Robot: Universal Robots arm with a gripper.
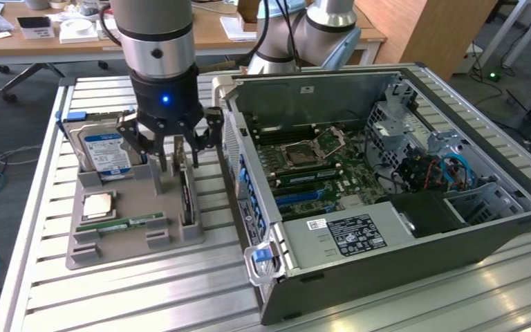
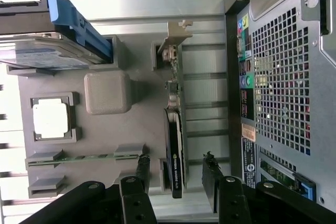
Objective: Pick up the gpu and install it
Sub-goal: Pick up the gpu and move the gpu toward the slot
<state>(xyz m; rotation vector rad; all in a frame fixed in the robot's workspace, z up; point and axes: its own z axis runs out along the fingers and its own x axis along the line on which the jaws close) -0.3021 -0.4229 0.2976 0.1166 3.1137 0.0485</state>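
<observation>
- We see a silver-grey, tubular arm (image 1: 157,34) with a darker band near its lower end.
- Our gripper (image 1: 178,158) has a black body with a small blue light (image 1: 165,99) glowing on it.
- Its black fingers (image 2: 143,165) sit on linked bars, with round screws (image 2: 227,180) at the joints.
- Black cables (image 1: 282,21) run along the rear segment.
</observation>
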